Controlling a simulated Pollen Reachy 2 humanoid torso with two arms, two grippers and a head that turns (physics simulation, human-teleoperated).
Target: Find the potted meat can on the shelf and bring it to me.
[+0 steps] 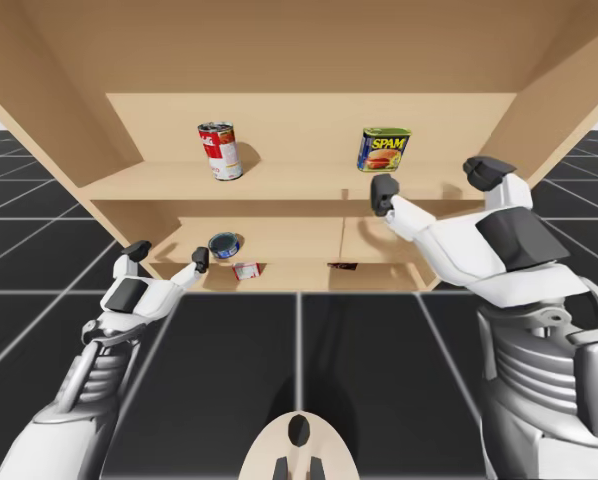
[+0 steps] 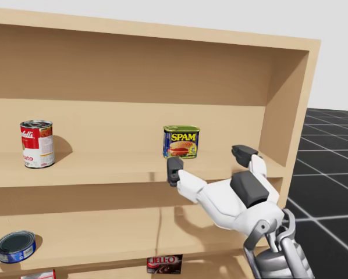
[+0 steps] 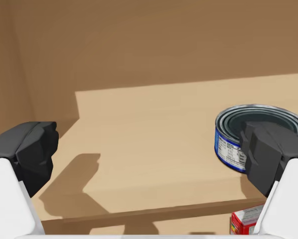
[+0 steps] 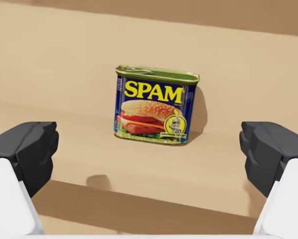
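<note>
My right gripper [image 2: 209, 161] hangs spread wide at the near edge of the shelf [image 2: 104, 170], just before the blue rectangular can [image 2: 181, 142]. A red-and-white round can [image 2: 36, 143] stands far left, and a low blue tin [image 2: 16, 246] sits on the board below.

Wooden shelf [image 1: 309, 110] before me: upper board holds a red-and-white round can [image 1: 220, 150] and a blue rectangular can [image 1: 383, 149]; lower board, a short blue can [image 1: 224, 245].

Light wooden shelf unit [image 2: 290, 104] — black gridded floor [image 1: 39, 290], pale backdrop [image 2: 337, 58], perhaps sky.
</note>
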